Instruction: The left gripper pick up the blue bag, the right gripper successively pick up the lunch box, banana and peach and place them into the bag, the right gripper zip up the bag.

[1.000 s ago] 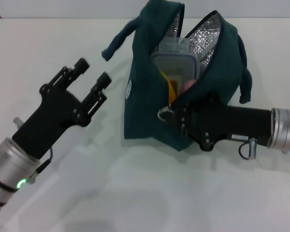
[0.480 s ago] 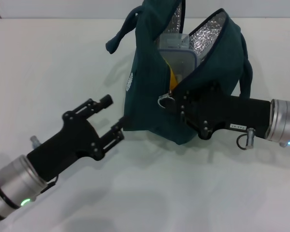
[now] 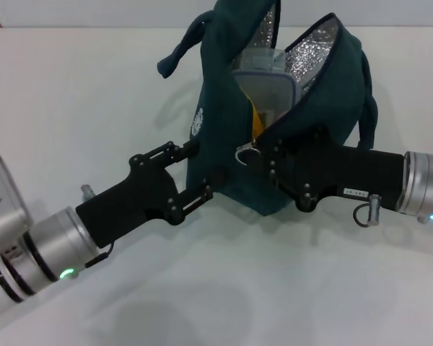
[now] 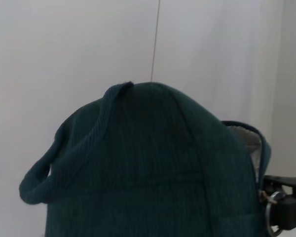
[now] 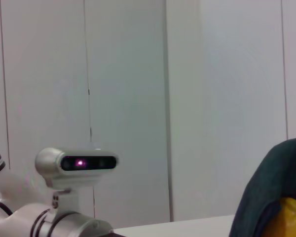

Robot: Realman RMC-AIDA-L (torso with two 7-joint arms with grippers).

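Since a second ago, the left gripper has swung from well left of the blue bag to its near left side, fingers spread around the lower corner. From the head view, the bag stands on the white table, mouth open, with the lunch box and something yellow, probably the banana, inside. The right gripper appears pinched on the zipper pull.

The left wrist view shows the bag's dark side and a handle.

The right wrist view shows mostly wall.

Zipping is in hand; next, the left gripper should steady the bag while the right draws the zip.
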